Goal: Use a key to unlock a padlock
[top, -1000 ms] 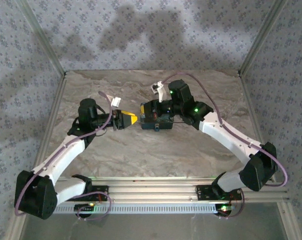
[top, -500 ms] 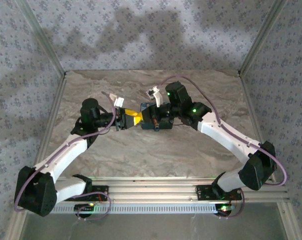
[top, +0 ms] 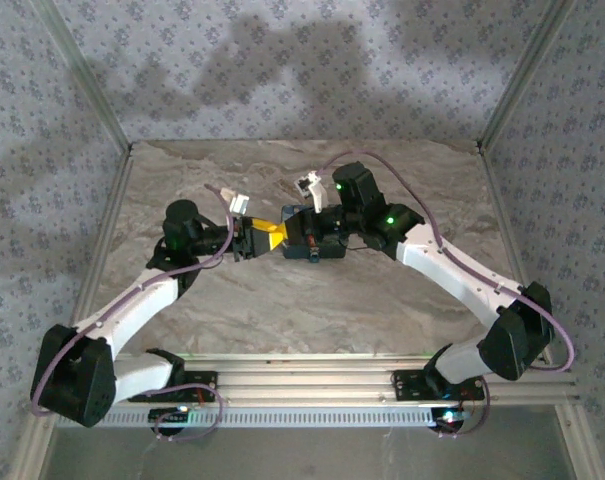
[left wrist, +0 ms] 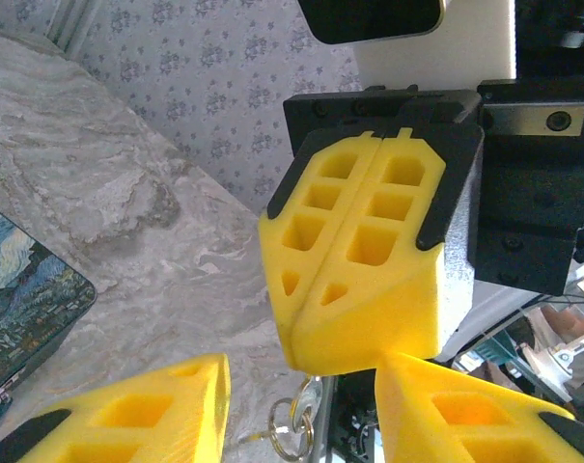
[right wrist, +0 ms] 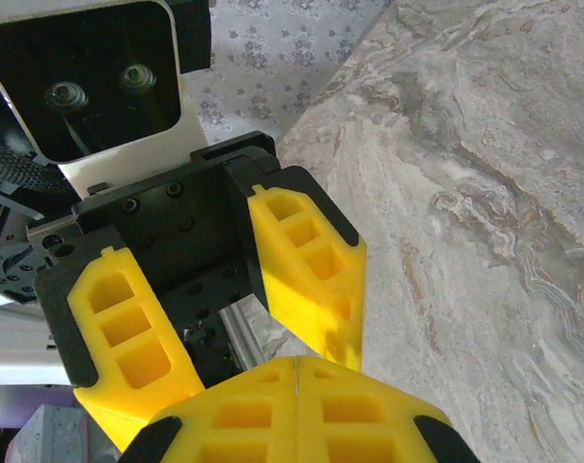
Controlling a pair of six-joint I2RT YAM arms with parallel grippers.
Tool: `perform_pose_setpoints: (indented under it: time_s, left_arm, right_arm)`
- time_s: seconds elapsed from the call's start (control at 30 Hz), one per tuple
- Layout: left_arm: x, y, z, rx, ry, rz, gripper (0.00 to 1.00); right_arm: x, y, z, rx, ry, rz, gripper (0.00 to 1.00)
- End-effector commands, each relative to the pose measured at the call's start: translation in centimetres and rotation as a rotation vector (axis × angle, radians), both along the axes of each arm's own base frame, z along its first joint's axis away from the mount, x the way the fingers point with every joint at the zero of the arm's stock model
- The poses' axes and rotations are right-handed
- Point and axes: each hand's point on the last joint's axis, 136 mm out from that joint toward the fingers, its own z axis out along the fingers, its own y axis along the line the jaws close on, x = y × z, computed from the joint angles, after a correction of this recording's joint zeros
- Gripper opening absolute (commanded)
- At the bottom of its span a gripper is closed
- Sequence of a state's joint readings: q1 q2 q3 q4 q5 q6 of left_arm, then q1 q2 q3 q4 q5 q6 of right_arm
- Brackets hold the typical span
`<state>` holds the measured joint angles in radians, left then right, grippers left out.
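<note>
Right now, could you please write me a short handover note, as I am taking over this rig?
Left hand: open, its fingers either side of the right hand's tips.
Right hand: shut, with a key ring dangling below it; the key itself is hidden.
Padlock: at the clasp of the printed box on the table, apart from both hands.
Done: the key seems to be lifted.
Left: get the key into the padlock and turn it.

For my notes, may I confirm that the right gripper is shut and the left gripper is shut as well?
Not quite: the left gripper is open, its yellow fingers spread apart, as the right wrist view shows. The right gripper is shut.
</note>
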<state>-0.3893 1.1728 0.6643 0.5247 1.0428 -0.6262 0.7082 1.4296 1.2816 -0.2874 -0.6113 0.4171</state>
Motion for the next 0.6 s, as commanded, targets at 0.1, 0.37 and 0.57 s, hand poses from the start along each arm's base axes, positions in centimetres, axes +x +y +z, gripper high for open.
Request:
perform_pose_setpoints:
  time_s: [0.1, 0.37, 0.57]
  left_arm:
    - [-0.16, -0.10, -0.99, -0.002, 0.049, -0.016, 0.42]
    - [-0.17, -0.09, -0.82, -0.009, 0.046, -0.014, 0.40]
    - [-0.20, -0.12, -0.33, -0.016, 0.036, -0.020, 0.34]
  right_arm:
    - [0.10, -0.17, 1.87, 0.051, -0.059, -0.007, 0.00]
    - [0.28, -0.18, 1.91, 0.062, -0.057, -0.017, 0.00]
    - [0.14, 0.13, 1.98, 0.072, -0.055, -0.006, 0.00]
